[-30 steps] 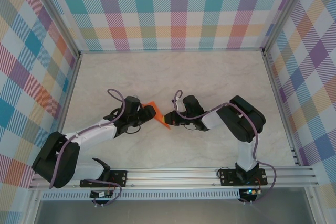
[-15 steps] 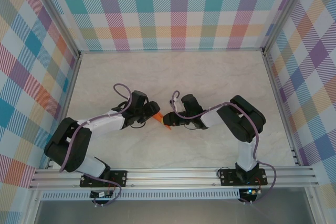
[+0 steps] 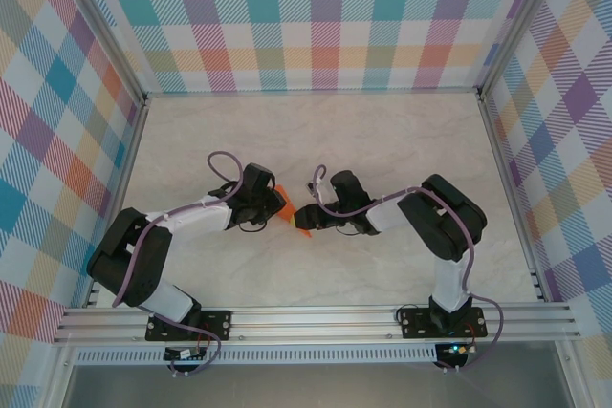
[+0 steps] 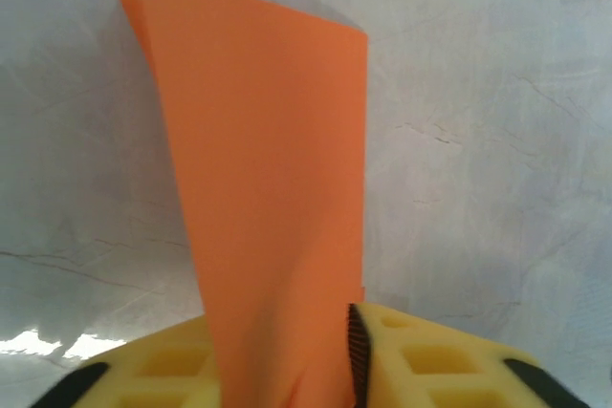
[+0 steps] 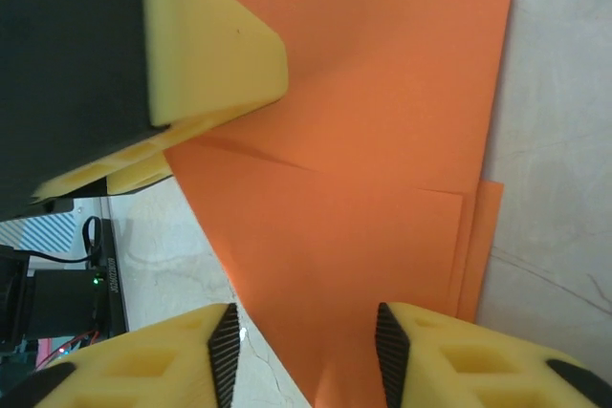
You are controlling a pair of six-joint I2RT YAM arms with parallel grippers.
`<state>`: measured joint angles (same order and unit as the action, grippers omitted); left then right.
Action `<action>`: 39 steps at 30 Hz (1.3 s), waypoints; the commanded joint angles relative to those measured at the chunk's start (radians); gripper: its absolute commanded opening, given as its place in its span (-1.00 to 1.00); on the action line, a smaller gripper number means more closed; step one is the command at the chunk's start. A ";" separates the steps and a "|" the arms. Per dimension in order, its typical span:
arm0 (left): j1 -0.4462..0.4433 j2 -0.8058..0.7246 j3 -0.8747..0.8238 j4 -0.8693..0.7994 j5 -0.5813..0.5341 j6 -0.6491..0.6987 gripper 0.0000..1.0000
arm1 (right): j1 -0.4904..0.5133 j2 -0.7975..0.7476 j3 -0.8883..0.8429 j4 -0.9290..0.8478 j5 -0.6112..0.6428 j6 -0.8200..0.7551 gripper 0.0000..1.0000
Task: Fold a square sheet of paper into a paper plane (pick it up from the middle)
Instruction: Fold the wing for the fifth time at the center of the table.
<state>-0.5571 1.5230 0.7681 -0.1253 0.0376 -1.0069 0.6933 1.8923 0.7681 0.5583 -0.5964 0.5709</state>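
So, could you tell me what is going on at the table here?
The left gripper is pinching the orange paper near the middle of the table. The paper is partly folded, with creases and layered edges showing in the right wrist view. The right gripper faces it from the other side, open, with the paper lying between its jaws but not clamped. The folding is not finished.

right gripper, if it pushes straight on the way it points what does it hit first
The right gripper would meet the paper first, which lies between its open jaws; beyond that probably the left gripper, though depth is unclear.
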 commanded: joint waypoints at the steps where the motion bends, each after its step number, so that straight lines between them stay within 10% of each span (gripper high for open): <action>1: -0.013 -0.018 0.021 -0.053 -0.025 -0.016 -0.50 | -0.007 -0.084 -0.008 -0.035 0.026 -0.048 -0.03; 13: -0.017 -0.052 -0.025 0.057 0.007 0.018 -0.91 | -0.007 -0.331 -0.077 -0.269 0.357 -0.125 0.10; 27: 0.005 -0.066 -0.191 0.310 0.082 0.163 -0.79 | -0.004 -0.199 0.067 -0.410 -0.009 -0.031 -0.69; 39: 0.016 -0.041 -0.189 0.309 0.079 0.173 -0.76 | 0.036 -0.037 0.203 -0.527 -0.068 -0.087 -0.82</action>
<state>-0.5510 1.4818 0.5838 0.1719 0.1150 -0.8501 0.7254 1.8324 0.9443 0.0910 -0.6193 0.5285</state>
